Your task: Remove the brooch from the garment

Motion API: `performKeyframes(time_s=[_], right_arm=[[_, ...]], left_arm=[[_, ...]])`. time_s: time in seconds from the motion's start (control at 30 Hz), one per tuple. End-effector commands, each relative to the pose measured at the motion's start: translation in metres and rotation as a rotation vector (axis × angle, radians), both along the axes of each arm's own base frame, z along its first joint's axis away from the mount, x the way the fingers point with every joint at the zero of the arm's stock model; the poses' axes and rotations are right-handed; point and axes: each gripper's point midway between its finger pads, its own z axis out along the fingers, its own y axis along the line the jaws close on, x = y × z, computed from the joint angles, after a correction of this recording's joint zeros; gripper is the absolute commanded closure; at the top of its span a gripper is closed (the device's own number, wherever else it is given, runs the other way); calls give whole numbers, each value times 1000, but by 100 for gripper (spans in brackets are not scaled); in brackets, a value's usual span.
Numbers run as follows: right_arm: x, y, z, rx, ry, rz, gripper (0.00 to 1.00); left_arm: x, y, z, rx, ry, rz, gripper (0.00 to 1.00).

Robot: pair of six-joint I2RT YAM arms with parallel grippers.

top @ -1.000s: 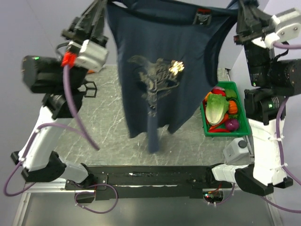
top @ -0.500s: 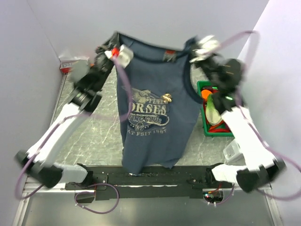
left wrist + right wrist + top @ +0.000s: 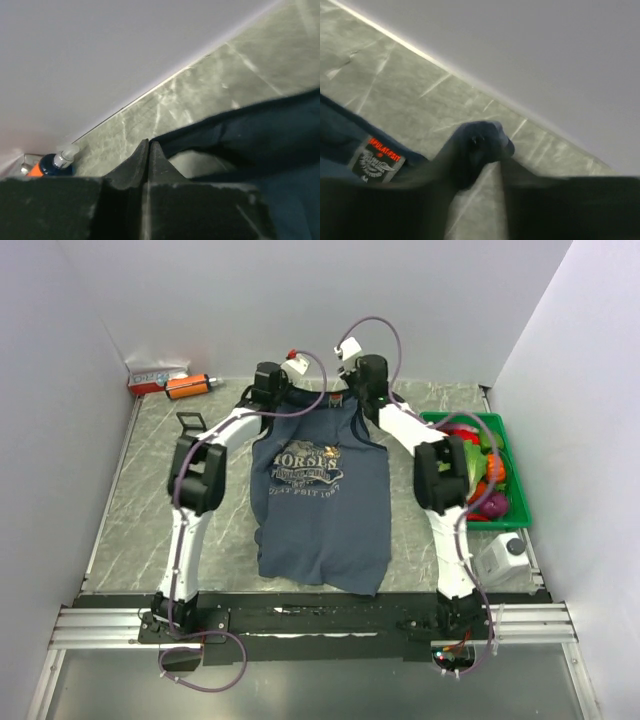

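Observation:
The garment (image 3: pixel 322 508), a navy tank top with a grey-white print, lies flat on the table, neckline toward the far wall. A tiny tan speck, the brooch (image 3: pixel 323 450), sits at the print's upper right. My left gripper (image 3: pixel 266 381) is at the left shoulder strap. In the left wrist view its jaws (image 3: pixel 149 146) stand pressed together with the strap (image 3: pixel 235 132) running out from their tip. My right gripper (image 3: pixel 366 373) is at the right strap. Seen from the right wrist, it (image 3: pixel 496 159) is open, bunched strap cloth (image 3: pixel 481 141) draped over one fingertip.
A green bin (image 3: pixel 513 461) of toy vegetables stands at the right edge, with a white box (image 3: pixel 504 554) nearer me. At the back left are an orange cylinder (image 3: pixel 188 386), a red-and-white box (image 3: pixel 150 376) and a small black frame (image 3: pixel 188 421). Walls close three sides.
The garment hung in the air between both raised grippers. Now it lies spread on the table with both arms stretched to the far end. The right jaws have come apart.

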Motion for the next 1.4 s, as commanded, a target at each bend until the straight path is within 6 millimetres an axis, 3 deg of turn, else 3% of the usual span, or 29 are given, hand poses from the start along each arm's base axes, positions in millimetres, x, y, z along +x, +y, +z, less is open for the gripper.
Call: performKeyframes(time_s=[0.0,0.03,0.07,0.1,0.13,0.17,0.2,0.23,0.27,0.3,0.33,0.4,0.47,0.5,0.53,0.63,0.7,0.73,0.8,0.83,0.93,0.97,1.13,1.27,1.37], right_arm=[[38,-29,55,-28,-119,-164,34],[39,-32,48,-24,-85,-174,22],[38,-33,57,-10,-93,-175,19],[35,-35,61,0,-88,-174,17],[26,-38,79,26,-88,-169,14],[19,-41,74,29,-60,-166,12],[11,-41,78,35,-44,-155,12],[-4,-36,109,70,-66,-97,12],[-20,-35,89,55,8,-67,12],[-34,-32,88,56,33,-28,12],[-62,-23,92,63,66,66,12],[-102,-16,75,63,171,158,13],[-154,-14,60,58,258,264,1],[-176,-14,47,48,315,292,0],[-205,-17,37,31,347,342,0],[-268,-15,10,-4,436,495,1],[-296,-14,-3,-19,490,559,4],[-321,-17,-19,-56,552,599,8],[-344,-20,-28,-75,595,630,12],[-359,-26,-42,-85,650,624,12],[-366,-37,-47,-107,671,588,11],[-368,-38,-47,-118,675,592,10],[-385,-44,-60,-129,777,591,0],[-415,-50,-80,-165,901,637,0],[-437,-50,-95,-197,973,676,3]], left_arm=[[38,23,57,-135,-121,152,68],[38,21,60,-140,-126,137,52],[36,20,66,-153,-137,128,39],[30,20,56,-154,-115,124,20],[22,19,84,-192,-153,107,16],[15,19,92,-206,-155,101,13],[5,21,82,-208,-119,99,8],[-12,22,116,-252,-143,83,6],[-23,25,123,-266,-134,77,3],[-46,31,133,-282,-115,61,3],[-60,33,132,-319,-78,60,3],[-102,47,115,-355,53,76,3],[-139,56,86,-425,228,94,5],[-163,60,74,-441,289,88,6],[-178,59,65,-460,342,66,6],[-229,61,29,-458,503,14,10],[-261,62,5,-443,586,-14,12],[-273,63,-4,-412,606,-46,12],[-305,64,-27,-385,667,-90,12],[-323,61,-34,-380,725,-135,12],[-367,53,-48,-388,869,-234,16],[-373,52,-51,-376,884,-245,21],[-386,47,-62,-373,1001,-295,21],[-408,45,-80,-342,1172,-347,29],[-406,50,-94,-285,1171,-343,29]])
